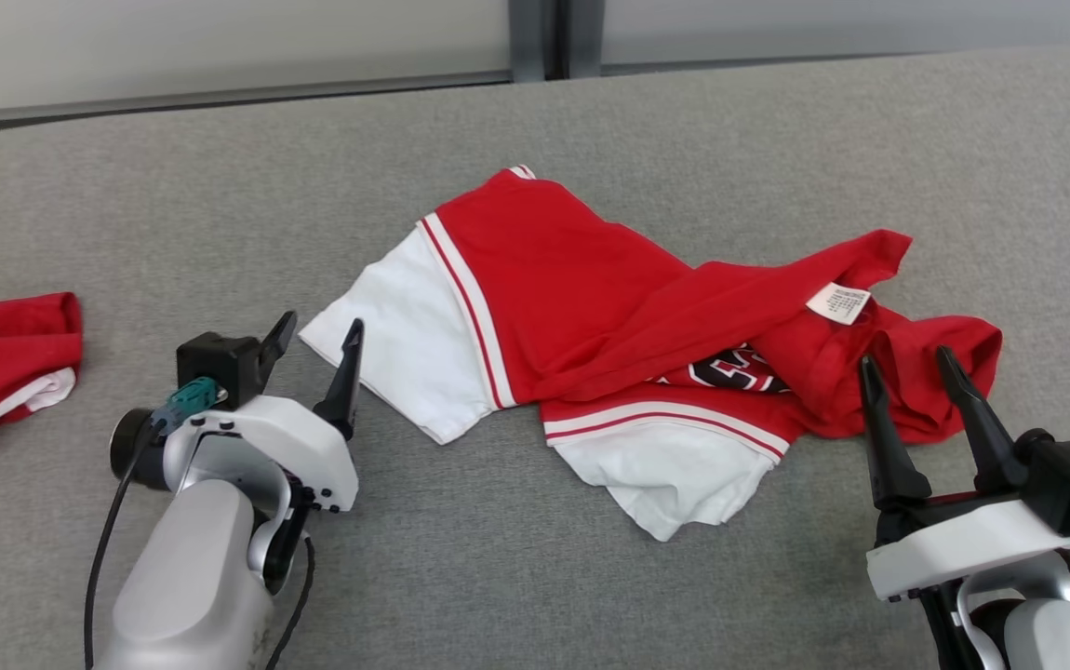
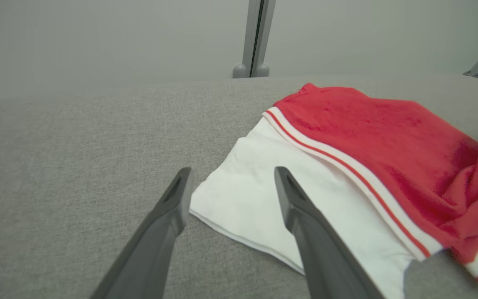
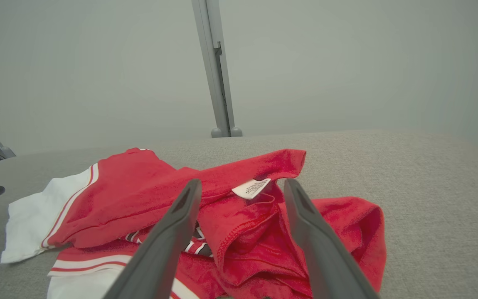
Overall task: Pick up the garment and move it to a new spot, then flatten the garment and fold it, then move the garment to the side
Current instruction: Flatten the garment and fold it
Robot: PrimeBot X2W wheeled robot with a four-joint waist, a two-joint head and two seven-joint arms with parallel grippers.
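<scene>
Head view shows a red and white shirt (image 1: 591, 307) lying crumpled near the middle of the gray table (image 1: 172, 205). One white sleeve (image 1: 395, 344) sticks out toward 9 o'clock, and a small white tag (image 1: 838, 302) sits on a red fold toward 3 o'clock. The left gripper (image 1: 322, 324) hangs at 8 o'clock from the shirt, just beside the corner of the white sleeve. Its two fingers are spread apart with nothing between them. The right gripper (image 1: 904, 358) waits at 4 o'clock, with its tips close to the bunched red edge below the tag. Its fingers are spread apart too and hold nothing. Left wrist view shows the sleeve corner lying between the two spread fingers, a bit ahead of them. Another red cloth (image 1: 5, 358) lies well apart at 9 o'clock, by the picture's edge. I think the first step is in hand: picking the shirt up so it can go to a new spot. No flattening or folding is done yet, since the shirt is all twisted. Next, I think each gripper needs to go down onto its side of the shirt and pinch the cloth. The left one should catch the sleeve corner, not just push it along. The right one should grab a firm bit of the red heap, or the shirt may slip out.
</scene>
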